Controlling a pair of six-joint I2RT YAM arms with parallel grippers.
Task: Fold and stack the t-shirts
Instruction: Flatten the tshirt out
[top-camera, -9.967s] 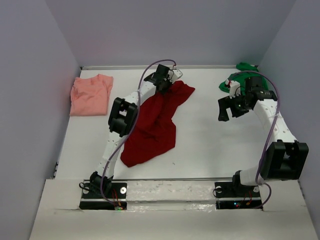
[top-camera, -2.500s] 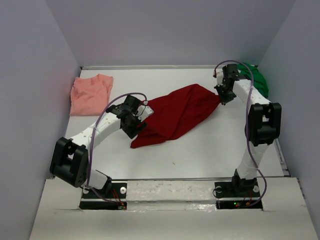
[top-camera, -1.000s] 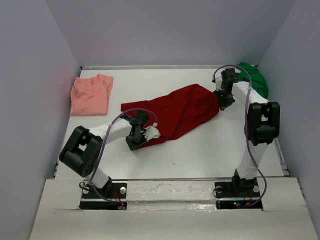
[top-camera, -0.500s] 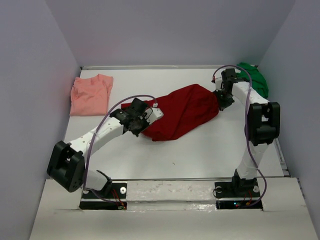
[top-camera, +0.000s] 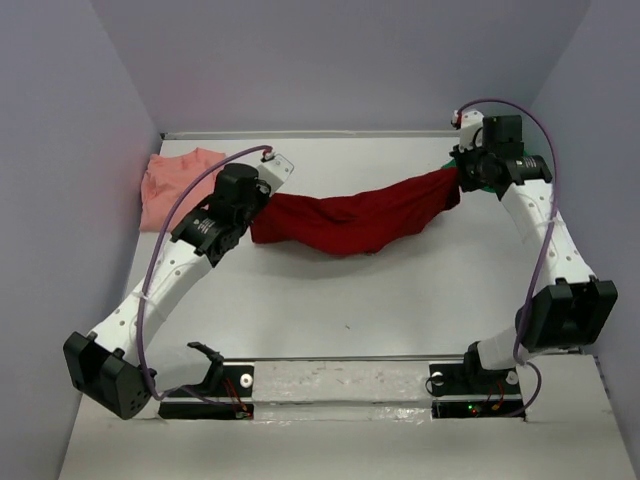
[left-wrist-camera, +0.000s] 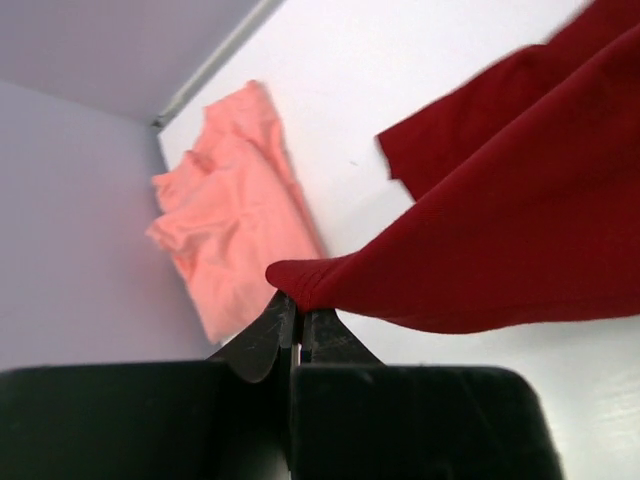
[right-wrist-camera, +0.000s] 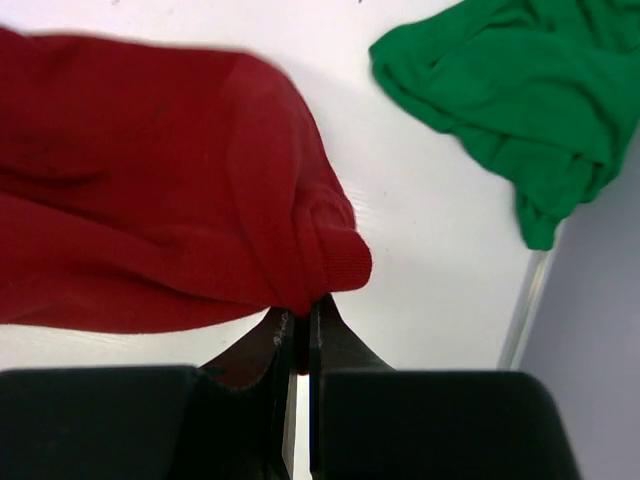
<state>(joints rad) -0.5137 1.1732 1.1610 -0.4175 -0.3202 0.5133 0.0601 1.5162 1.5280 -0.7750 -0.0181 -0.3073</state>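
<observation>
**A:** What has changed in the last half second?

**B:** Both arms have risen and drawn apart. The dark red shirt (top-camera: 350, 218) lay bunched on the table (top-camera: 350, 300); now it stretches between them as a sagging band.

**A:** And the grip?

**B:** The left gripper (left-wrist-camera: 296, 312) is pinched tight on one end of the cloth. The right gripper (right-wrist-camera: 302, 312) is pinched on a rolled hem at the other end. Each wrist view shows cloth pressed between closed fingers.

**A:** Is the shirt off the table?

**B:** The ends are. The middle hangs lowest, and I cannot tell whether it touches.

**A:** What lies beyond it?

**B:** The salmon-pink shirt (top-camera: 165, 182) is crumpled in the far left corner, partly behind the left arm. The green shirt (right-wrist-camera: 510, 90) is heaped in the far right corner, just past the right gripper.

**A:** Which step is this, then?

**B:** Spreading the first shirt, I judge. Nothing is folded or stacked yet.

**A:** And next?

**B:** Probably lifting the shirt higher and pulling it wider apart, so it is held stretched above the table. Once it is laid down, the grippers would let go and take an edge again for the fold. The cloth looks twisted, so it may need that pull first.
</observation>
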